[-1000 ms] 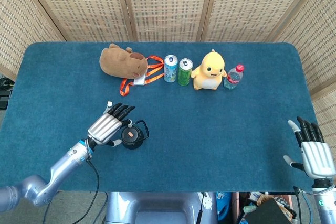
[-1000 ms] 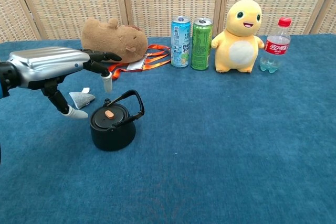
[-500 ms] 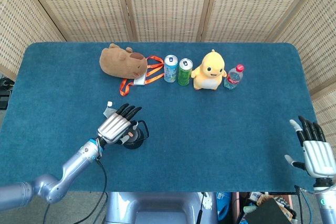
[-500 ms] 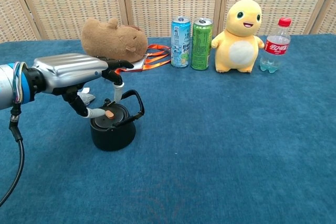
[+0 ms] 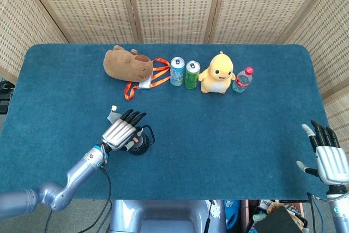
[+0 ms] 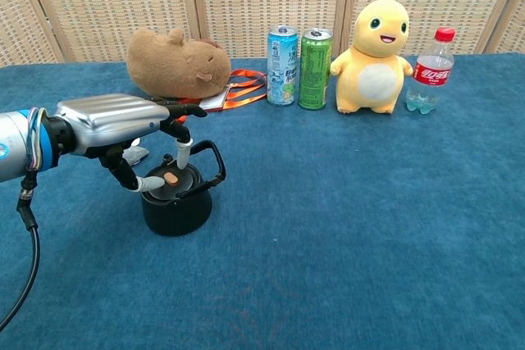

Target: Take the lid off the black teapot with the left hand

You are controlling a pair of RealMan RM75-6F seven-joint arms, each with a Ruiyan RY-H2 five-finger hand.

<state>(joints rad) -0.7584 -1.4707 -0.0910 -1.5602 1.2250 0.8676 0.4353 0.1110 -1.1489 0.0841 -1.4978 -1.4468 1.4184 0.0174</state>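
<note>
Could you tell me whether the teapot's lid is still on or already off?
Still on: the lid sits on the black teapot, the left hand's fingers at its knob.

A: What's the left hand [image 6: 123,120] like?
B: Ribbed silver shell over the back, black fingers [image 6: 182,109] coming out of its front edge, and pale whitish tips on just the thumb and index finger

A: And behind the fingers?
B: A bundle of coloured wires at the wrist [image 6: 37,133], then a smooth silver-grey arm [image 5: 52,192]. A black cable [image 6: 20,252] hangs in a loop off it

A: The right hand [image 5: 329,156]?
B: Same build: silver ribbed back, black fingers [image 5: 322,133], and a pale tip on the thumb [image 5: 299,164]
</note>
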